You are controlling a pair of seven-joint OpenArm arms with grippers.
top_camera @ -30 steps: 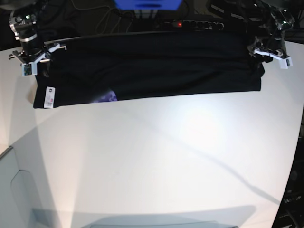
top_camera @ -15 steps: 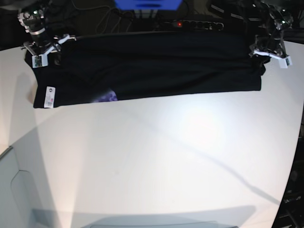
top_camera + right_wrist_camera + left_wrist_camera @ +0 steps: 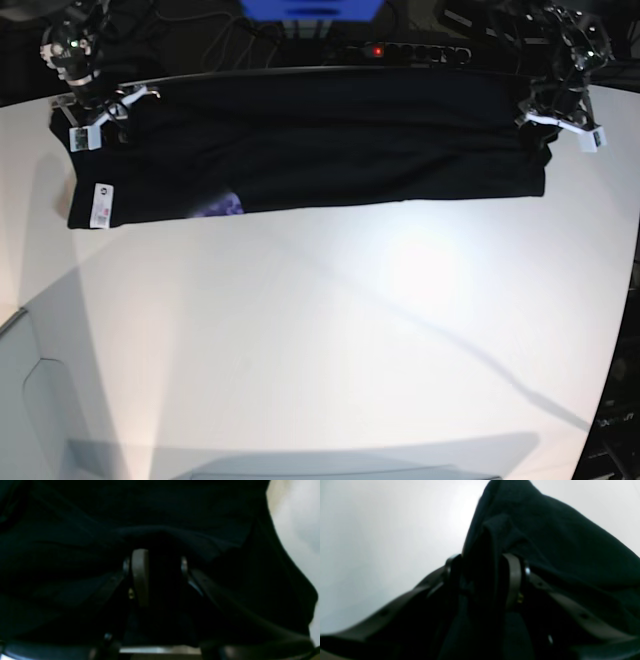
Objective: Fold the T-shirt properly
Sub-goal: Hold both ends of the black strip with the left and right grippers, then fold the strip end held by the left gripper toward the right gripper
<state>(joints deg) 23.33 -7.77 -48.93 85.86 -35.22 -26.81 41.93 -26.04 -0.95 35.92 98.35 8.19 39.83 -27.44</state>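
So there's one black T-shirt (image 3: 320,140) laid out as a long folded band along the far edge of the white bench (image 3: 330,330), running nearly from one side to the other. One small white label (image 3: 101,204) shows at its near corner on the base view's left, and one little patch of purple print (image 3: 222,206) peeks out along the near edge not far from it.

Two arms, one at each end of the shirt. From the base view you only see them perched over the far corners, no way to judge the jaws from there. The wrist cams fill that in. The left pincer (image 3: 486,580), on the base view's right, has both jaws closing around a bunched ridge of black cloth, so it's not yet clamped on the shirt, with bare bench visible behind. The right pincer (image 3: 157,575) sits over cloth that fills nearly the whole shot; there's dark fabric between its jaws too, but it's too murky, so I can't tell if it's actually gripping.

Behind the bench, one power strip (image 3: 405,50) with a red light.
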